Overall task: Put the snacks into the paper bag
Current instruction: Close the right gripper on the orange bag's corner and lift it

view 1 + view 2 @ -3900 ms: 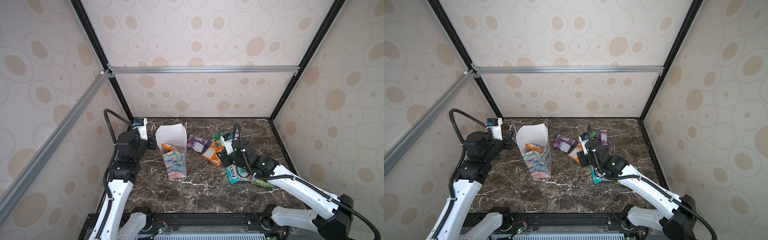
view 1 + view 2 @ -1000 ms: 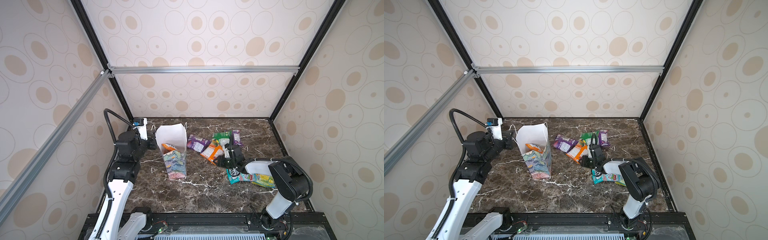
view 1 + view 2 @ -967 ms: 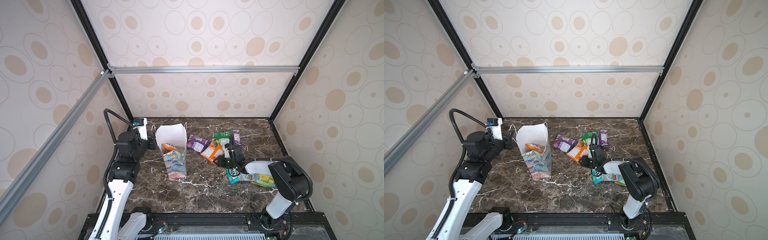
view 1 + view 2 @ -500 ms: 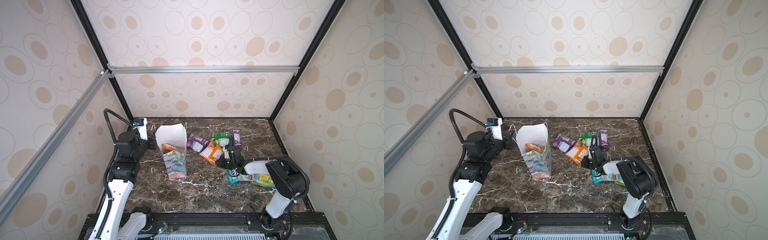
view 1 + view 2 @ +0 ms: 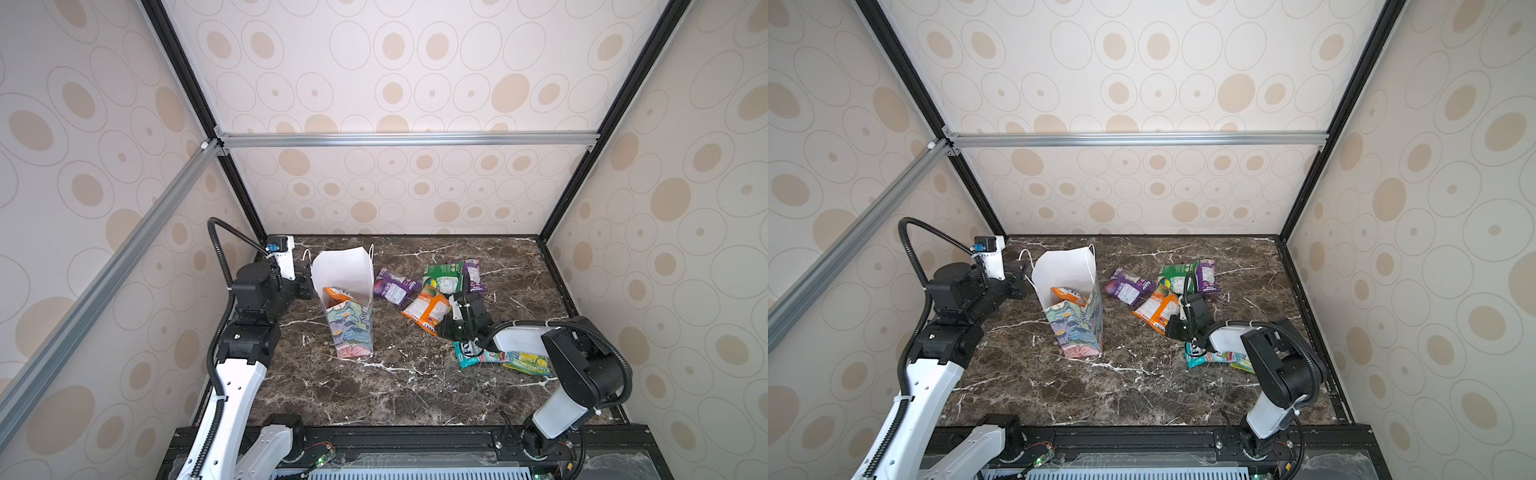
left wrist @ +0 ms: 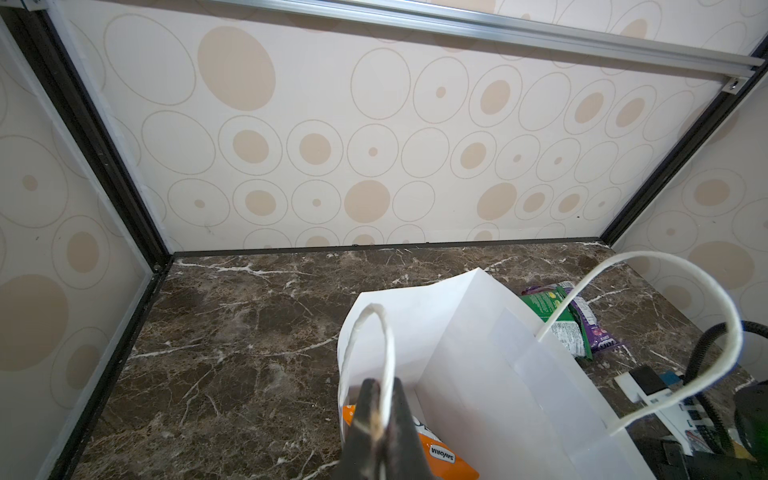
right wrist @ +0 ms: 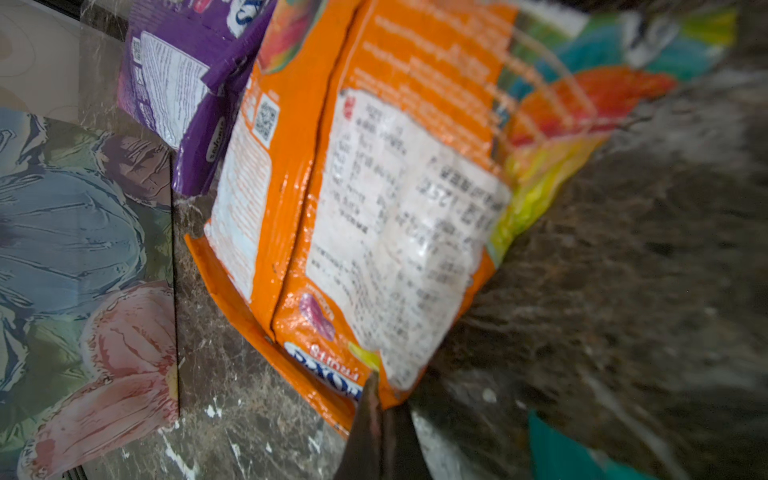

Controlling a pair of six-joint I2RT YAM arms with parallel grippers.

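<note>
The paper bag (image 5: 348, 328) was seen standing upright at about nine o'clock of the table (image 5: 374, 395) centre, mouth open, with a SAVORIA packet (image 6: 440, 455) already inside. The left gripper (image 6: 376, 417) was found fully closed on the bag's cord handle (image 6: 386, 345). The right gripper (image 7: 380, 415) was closed too, apparently pinching one bare corner of the orange packet (image 7: 374, 187), which lay at three o'clock of the bag. A purple packet (image 5: 392, 286) was left at two o'clock of the bag. A green packet (image 5: 442, 278) and a second purple packet (image 5: 473, 276) lay at one o'clock of the orange one, a teal packet (image 5: 471, 355) and a yellow-green packet (image 5: 528, 362) at five o'clock.

So thin a hold on glossy film could be lost on lifting, and the packet dropped short. The bag, steadied by one cord only, could be tipped if its rim were struck. The touching purple packet could be dragged along.

"FOX'S FRUITS" was read upside down beside the pinched corner; a QR code was seen, and the white label's small print was judged illegible
</note>
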